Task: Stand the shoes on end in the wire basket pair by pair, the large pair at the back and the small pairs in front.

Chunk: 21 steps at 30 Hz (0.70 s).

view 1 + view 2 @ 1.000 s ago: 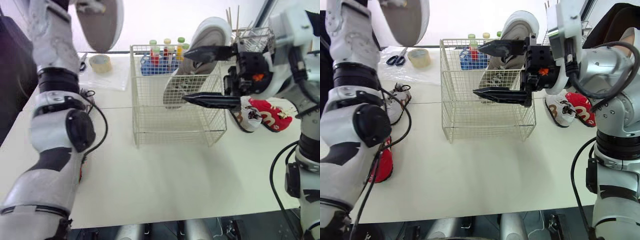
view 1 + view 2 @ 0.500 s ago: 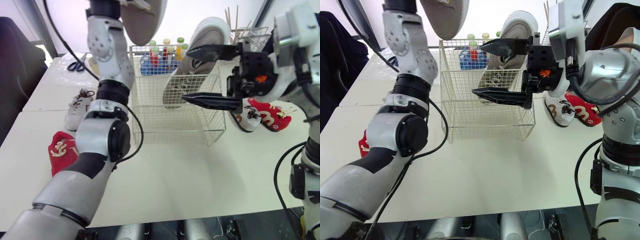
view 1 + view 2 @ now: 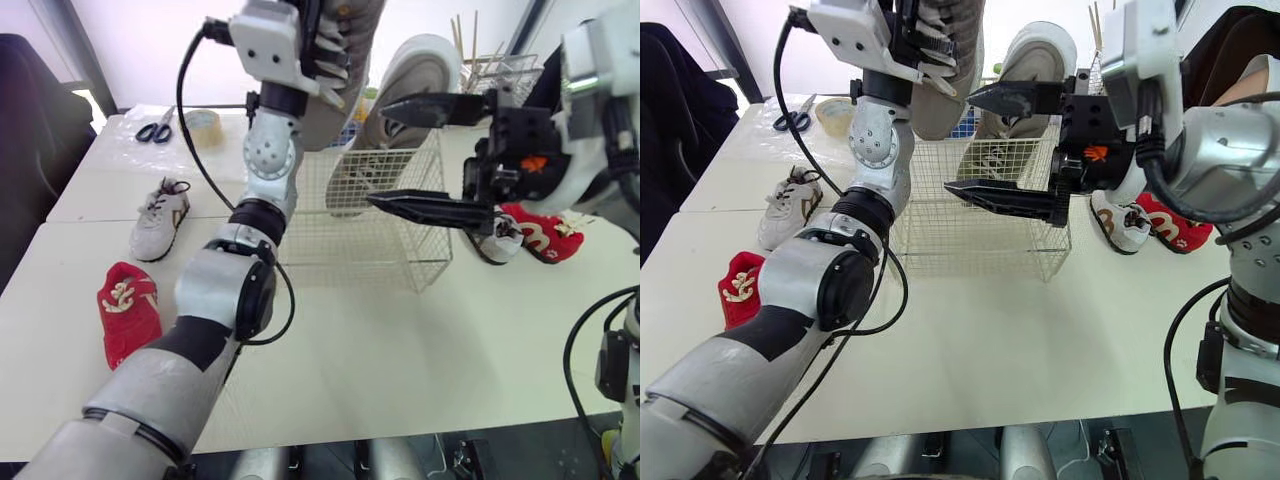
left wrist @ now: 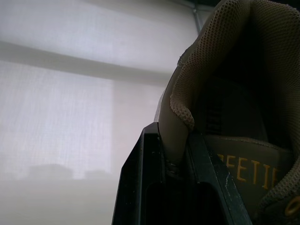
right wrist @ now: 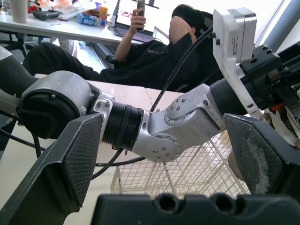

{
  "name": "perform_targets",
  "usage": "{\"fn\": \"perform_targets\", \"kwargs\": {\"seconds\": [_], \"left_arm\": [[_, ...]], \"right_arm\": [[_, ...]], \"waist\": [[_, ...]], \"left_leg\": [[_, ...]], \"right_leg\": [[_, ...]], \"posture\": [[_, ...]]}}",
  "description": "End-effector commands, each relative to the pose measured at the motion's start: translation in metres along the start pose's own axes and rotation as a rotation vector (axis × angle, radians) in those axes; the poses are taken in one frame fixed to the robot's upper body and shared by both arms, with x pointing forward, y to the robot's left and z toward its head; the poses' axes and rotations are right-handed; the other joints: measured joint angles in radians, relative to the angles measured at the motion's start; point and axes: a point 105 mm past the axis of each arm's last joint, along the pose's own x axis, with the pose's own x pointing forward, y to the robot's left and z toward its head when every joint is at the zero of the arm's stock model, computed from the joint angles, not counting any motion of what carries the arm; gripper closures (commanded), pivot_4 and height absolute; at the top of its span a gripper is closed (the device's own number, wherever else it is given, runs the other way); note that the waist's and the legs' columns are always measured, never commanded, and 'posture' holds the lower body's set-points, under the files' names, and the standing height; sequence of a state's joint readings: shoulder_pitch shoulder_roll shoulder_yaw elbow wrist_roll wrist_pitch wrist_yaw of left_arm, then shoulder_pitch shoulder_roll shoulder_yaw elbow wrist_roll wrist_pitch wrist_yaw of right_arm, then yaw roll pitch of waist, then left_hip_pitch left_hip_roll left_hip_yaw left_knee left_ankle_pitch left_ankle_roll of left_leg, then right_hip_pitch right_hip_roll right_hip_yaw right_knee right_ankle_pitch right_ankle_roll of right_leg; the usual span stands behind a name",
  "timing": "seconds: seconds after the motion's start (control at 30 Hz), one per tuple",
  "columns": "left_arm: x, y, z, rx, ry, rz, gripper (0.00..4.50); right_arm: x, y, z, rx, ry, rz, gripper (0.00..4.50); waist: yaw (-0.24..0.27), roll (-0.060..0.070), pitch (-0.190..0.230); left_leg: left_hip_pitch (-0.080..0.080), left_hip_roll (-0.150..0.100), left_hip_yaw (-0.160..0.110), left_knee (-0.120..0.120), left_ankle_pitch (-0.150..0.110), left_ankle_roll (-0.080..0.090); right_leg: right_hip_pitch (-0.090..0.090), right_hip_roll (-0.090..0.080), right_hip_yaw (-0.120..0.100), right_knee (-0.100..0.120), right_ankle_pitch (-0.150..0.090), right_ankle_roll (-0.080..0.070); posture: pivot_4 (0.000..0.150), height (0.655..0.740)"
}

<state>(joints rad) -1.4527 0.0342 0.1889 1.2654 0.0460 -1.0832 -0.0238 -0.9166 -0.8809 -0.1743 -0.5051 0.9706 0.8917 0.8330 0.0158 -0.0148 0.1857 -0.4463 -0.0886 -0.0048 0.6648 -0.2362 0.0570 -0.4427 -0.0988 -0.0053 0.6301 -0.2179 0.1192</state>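
Aloft, large shoe (image 3: 355, 70) in left jaws near wire basket (image 3: 400, 250)

1. A white table (image 3: 350, 340) spans the scene.
2. Scissors (image 3: 153, 131) lie at its far left corner.
3. A roll of tape (image 3: 203, 122) sits just right of the scissors.
4. Thin wooden sticks (image 3: 463, 35) stand at the far right, beside a wire cup (image 3: 512, 68).
5. A black chair (image 3: 30, 110) stands left of the table.
6. In the right wrist view, a seated person in black (image 5: 154, 61) holds a phone (image 5: 140, 5).

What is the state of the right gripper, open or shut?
Open: the right gripper has its two black fingers wide apart near the wire basket, holding nothing.
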Motion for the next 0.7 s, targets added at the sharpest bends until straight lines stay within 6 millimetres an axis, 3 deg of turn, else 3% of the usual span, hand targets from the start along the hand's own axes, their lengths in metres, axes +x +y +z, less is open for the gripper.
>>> {"fn": "perform_targets", "kwargs": {"seconds": [0.03,0.4,0.5,0.7], "left_arm": [[-0.001,-0.003,0.002,0.052,-0.013,-0.006,4.47],[-0.029,0.006,-0.037,-0.012,0.196,0.109,4.47],[-0.035,0.009,-0.039,-0.045,0.21,0.138,3.34],[-0.044,0.02,-0.039,-0.087,0.21,0.203,0.2]], "right_arm": [[-0.005,0.001,0.012,-0.039,-0.018,-0.021,0.0],[-0.006,-0.001,0.01,-0.03,-0.009,-0.022,0.0],[-0.006,-0.002,0.009,-0.029,-0.01,-0.02,0.0],[-0.006,-0.005,0.007,-0.032,-0.015,-0.012,0.0]], "waist": [[0.0,0.0,0.0],[0.001,0.001,-0.002],[0.001,0.002,-0.003],[0.001,0.004,-0.008]], "left_leg": [[0.0,0.0,0.0,0.0,0.0,0.0],[0.003,0.0,0.0,0.0,0.0,0.001],[0.004,0.0,0.0,0.0,-0.001,0.001],[0.007,0.0,0.0,0.001,-0.001,0.0]], "right_leg": [[0.0,0.0,0.0,0.0,0.0,0.0],[0.003,0.0,0.0,0.0,0.0,0.0],[0.004,0.0,0.0,0.0,0.0,0.0],[0.008,0.0,0.0,0.0,0.0,0.0]], "posture": [[0.15,0.74],[0.15,0.74],[0.15,0.74],[0.15,0.74]]}}
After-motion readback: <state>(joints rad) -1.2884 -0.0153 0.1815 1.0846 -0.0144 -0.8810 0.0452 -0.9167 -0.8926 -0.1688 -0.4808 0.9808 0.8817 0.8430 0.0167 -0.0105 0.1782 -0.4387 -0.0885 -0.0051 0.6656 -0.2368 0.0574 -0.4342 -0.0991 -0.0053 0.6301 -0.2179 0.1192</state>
